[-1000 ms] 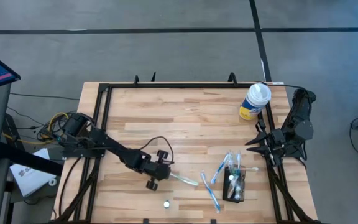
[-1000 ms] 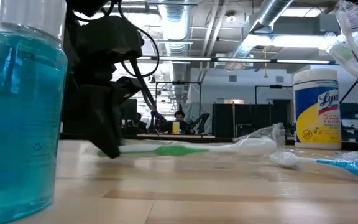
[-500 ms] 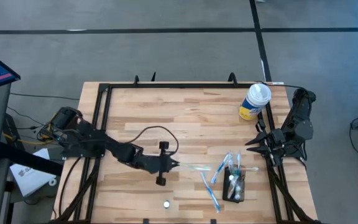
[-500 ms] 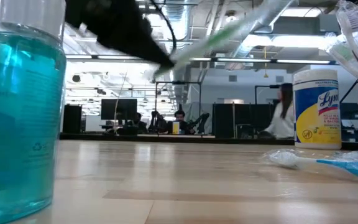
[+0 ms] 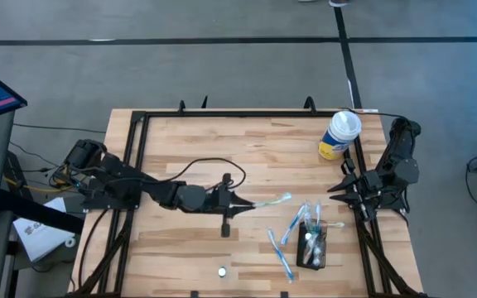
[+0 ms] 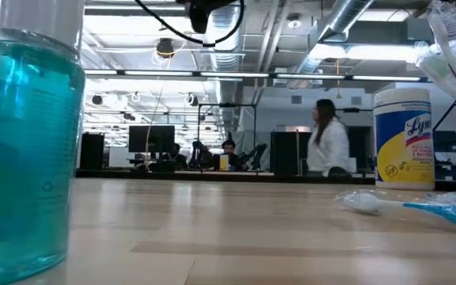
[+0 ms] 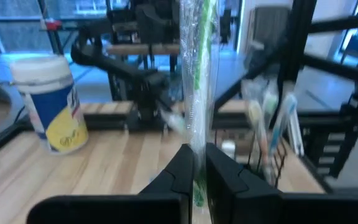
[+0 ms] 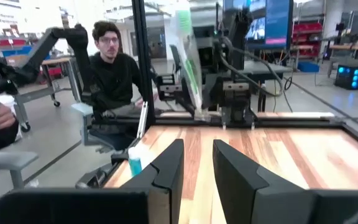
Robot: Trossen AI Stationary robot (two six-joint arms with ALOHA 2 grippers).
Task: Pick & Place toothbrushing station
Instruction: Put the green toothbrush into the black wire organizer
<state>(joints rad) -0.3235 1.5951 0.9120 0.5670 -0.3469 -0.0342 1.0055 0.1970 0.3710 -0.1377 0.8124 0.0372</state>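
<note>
- The left claw (image 5: 240,204) is raised over the middle of the tabletop (image 5: 222,149), clamped tight on a wrapped green toothbrush (image 5: 270,200) that points toward the caddy (image 5: 313,246).
- The caddy, a small black mesh box, sits near the tabletop's right front corner with several wrapped toothbrushes (image 5: 310,222) standing in it.
- Two blue toothbrushes (image 5: 281,257) lie flat just left of the caddy.
- A wipes canister (image 5: 339,136) stands well behind the caddy.
- The right claw (image 5: 335,189) waits just right of the caddy, fingers partly apart, holding nothing.
- A blue bottle (image 6: 24,142) stands close to the low camera.
</note>
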